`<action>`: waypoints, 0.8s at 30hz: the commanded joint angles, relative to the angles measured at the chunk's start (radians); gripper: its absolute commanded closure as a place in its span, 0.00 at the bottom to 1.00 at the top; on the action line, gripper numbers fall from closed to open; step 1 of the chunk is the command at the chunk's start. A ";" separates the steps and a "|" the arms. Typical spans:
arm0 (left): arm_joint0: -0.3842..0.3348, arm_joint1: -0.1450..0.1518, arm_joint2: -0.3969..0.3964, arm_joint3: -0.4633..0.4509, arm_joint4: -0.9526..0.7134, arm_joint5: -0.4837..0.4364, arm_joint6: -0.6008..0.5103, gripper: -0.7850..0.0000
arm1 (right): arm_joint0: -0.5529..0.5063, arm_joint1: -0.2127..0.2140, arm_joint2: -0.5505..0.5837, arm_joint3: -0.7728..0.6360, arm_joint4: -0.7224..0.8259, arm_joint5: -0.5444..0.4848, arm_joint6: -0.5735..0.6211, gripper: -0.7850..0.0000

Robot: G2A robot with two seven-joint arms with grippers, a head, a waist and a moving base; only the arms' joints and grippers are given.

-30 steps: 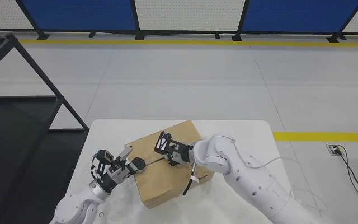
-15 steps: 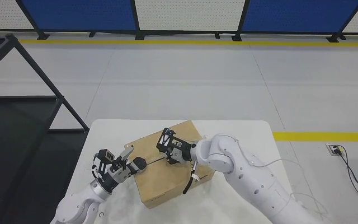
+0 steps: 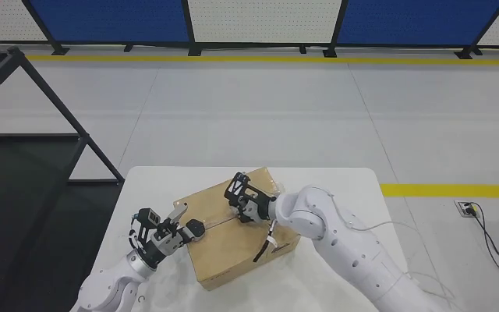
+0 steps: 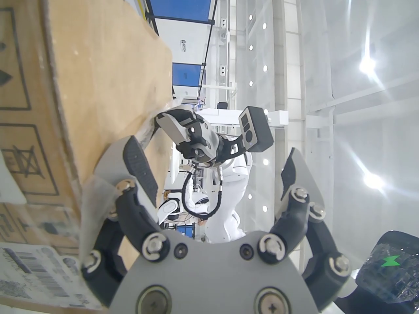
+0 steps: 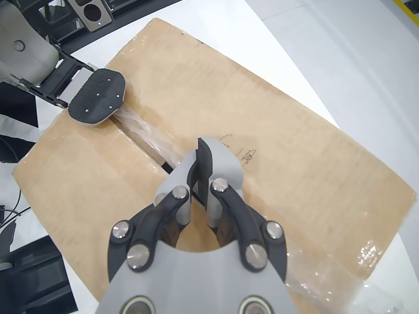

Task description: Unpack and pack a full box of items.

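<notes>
A taped cardboard box (image 3: pixel 226 253) stands on the white table (image 3: pixel 335 191). My left gripper (image 3: pixel 187 220) is open at the box's left end. One of its pads (image 5: pixel 96 96) rests on the box top (image 5: pixel 294 165) where the centre seam ends, and the other finger (image 4: pixel 294 171) is in the air. My right gripper (image 5: pixel 203 143) is shut, its tips down at the crinkled clear tape (image 5: pixel 144 129) along the seam, near the middle of the box top. From the left wrist, the right gripper (image 4: pixel 163 122) appears farther along the box (image 4: pixel 98 66), at a raised bit of tape.
A black metal rack (image 3: pixel 47 156) stands beside the table on the left. Blue and white partitions (image 3: pixel 257 19) close off the floor behind. The box sits near the table's middle, and bare table shows to its left and right.
My right gripper has moved a little along the box top toward the far right and turned. The left gripper has stayed at the box's left end.
</notes>
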State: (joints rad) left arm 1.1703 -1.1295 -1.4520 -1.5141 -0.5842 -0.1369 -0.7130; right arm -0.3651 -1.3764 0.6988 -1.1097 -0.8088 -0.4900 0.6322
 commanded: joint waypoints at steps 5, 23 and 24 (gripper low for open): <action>0.001 0.000 -0.001 0.000 -0.001 -0.003 -0.002 0.00 | -0.015 0.010 0.039 -0.018 -0.018 0.016 0.003 1.00; 0.008 0.000 -0.005 -0.008 0.004 -0.005 -0.001 0.00 | -0.152 0.081 0.243 -0.193 -0.146 0.130 0.052 1.00; 0.008 0.000 -0.006 -0.008 0.004 -0.005 -0.001 0.00 | -0.160 0.084 0.249 -0.201 -0.154 0.135 0.060 1.00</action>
State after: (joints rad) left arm 1.1783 -1.1296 -1.4575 -1.5220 -0.5808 -0.1416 -0.7137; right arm -0.5196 -1.2946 0.9432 -1.3046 -0.9569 -0.3590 0.6863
